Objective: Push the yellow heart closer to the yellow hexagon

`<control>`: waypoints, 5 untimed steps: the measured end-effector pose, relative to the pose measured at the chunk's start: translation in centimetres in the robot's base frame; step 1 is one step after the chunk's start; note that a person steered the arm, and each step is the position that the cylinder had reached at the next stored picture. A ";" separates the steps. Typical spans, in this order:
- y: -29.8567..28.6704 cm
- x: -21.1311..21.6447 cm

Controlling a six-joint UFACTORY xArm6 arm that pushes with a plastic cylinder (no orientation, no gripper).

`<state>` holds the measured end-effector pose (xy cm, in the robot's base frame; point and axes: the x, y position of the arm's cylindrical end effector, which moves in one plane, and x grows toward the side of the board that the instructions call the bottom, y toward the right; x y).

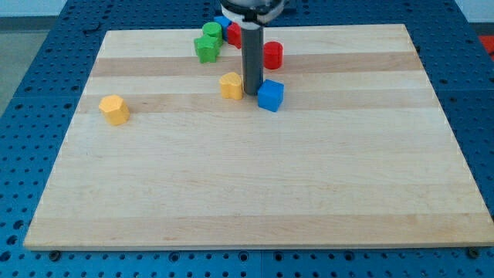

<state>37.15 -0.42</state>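
My tip (pixel 252 93) rests on the bench (pixel 255 185) between the yellow heart (pixel 231 85), just to its left in the view, and a blue cube (pixel 271 95), just to its right (the arm carries a plain rod, so no jaws show). The yellow hexagon (pixel 114 109) lies well apart near the view's left edge. Behind the rod sit two green blocks (pixel 208 45), a red cylinder (pixel 272 55) and partly hidden red and blue blocks.

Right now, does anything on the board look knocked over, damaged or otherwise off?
Nothing stands out. My tip sits between the yellow heart and the blue cube. The yellow hexagon lies alone toward the view's left. All blocks sit flat on the wooden board, none over an edge.
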 end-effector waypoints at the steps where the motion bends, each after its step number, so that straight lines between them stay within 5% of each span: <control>1: 0.4 -0.1; 3: 4.5 -2.9; 5: -2.8 -2.9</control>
<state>34.28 -3.23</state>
